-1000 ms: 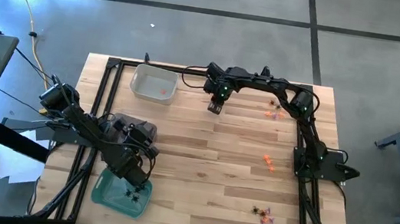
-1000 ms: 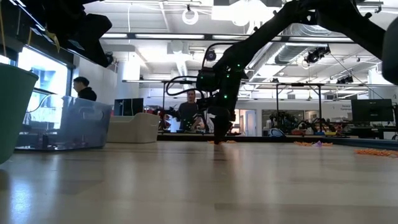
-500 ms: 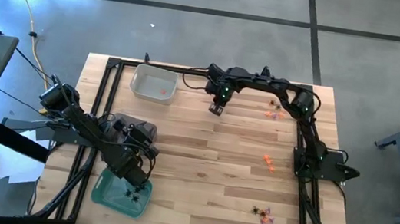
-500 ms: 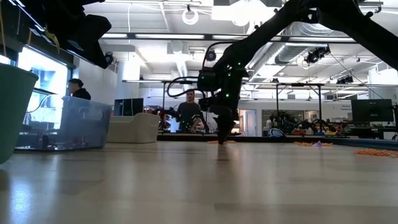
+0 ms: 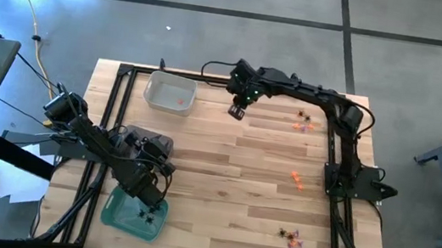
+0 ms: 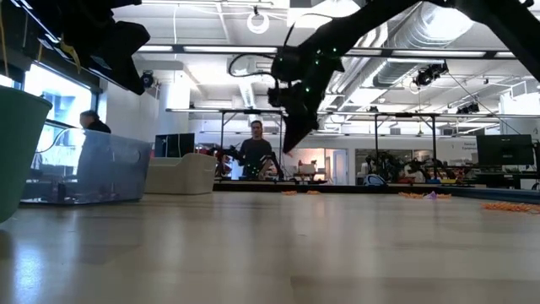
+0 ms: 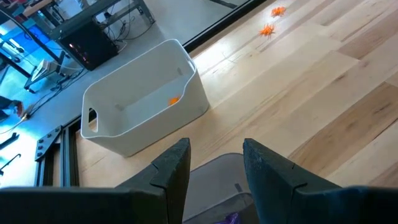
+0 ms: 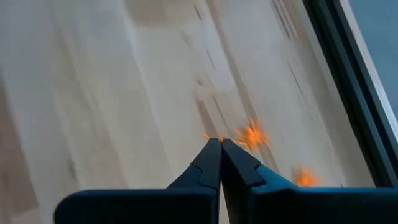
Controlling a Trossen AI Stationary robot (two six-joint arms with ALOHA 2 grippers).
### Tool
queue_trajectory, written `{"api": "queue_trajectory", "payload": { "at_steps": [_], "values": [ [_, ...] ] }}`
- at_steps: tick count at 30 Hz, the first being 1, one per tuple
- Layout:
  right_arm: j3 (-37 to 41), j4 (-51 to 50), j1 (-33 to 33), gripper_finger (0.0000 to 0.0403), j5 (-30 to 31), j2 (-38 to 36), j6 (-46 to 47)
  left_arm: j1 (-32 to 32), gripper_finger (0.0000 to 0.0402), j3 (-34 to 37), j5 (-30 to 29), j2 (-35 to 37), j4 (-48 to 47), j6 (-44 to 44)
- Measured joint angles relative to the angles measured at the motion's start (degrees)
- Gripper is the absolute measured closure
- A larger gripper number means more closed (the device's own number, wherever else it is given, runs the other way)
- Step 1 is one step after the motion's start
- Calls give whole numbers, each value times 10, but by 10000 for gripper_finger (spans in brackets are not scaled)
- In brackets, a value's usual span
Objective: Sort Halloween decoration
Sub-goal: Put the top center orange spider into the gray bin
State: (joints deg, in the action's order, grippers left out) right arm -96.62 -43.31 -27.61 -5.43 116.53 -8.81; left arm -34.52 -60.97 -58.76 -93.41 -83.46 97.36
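The Halloween decoration lies in small clusters of orange and purple trinkets at the far right (image 5: 300,122), mid right (image 5: 297,180) and near right (image 5: 290,236). My right gripper (image 8: 219,142) hangs shut above the table's far middle (image 5: 237,111), with an orange speck at its tips. Two orange trinkets (image 8: 252,135) lie on the wood below it. My left gripper (image 7: 214,163) stands open over a greyish clear tray (image 7: 217,183) at the left (image 5: 163,145). The white tray (image 7: 143,112) beyond holds one orange trinket (image 7: 174,99). My right gripper pinches a tiny orange trinket at the very ends of its shut fingers, with only a speck of it (image 8: 207,137) sticking out beside the tips. The fingers slant steeply down. The trinket is lifted clear of the table.
A green tray (image 5: 128,214) sits at the near left, below the left arm. A black frame (image 5: 115,84) runs along the table's edges. Bare wood spans the middle. In the low view the trays (image 6: 105,169) stand at the left, and people show in the room behind.
My right gripper has risen from the tabletop, where its tips stood among the orange trinkets, and now hangs well above them, a little nearer the far edge. Two orange trinkets stay on the wood.
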Motion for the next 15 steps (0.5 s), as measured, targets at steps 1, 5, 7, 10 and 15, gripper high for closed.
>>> {"api": "queue_trajectory", "payload": {
  "at_steps": [1,5,7,10,15],
  "values": [
    [0,11,4,402,-7,-3,0,0,266,0,0,0,0,0],
    [0,77,23,402,-39,-8,0,0,266,0,3,0,0,0],
    [0,116,34,402,-46,-7,0,0,266,0,3,0,0,1],
    [0,192,47,402,-47,-7,3,0,266,0,3,0,0,1],
    [0,292,55,402,-47,-7,29,0,266,0,27,0,-1,15]
  ]
}}
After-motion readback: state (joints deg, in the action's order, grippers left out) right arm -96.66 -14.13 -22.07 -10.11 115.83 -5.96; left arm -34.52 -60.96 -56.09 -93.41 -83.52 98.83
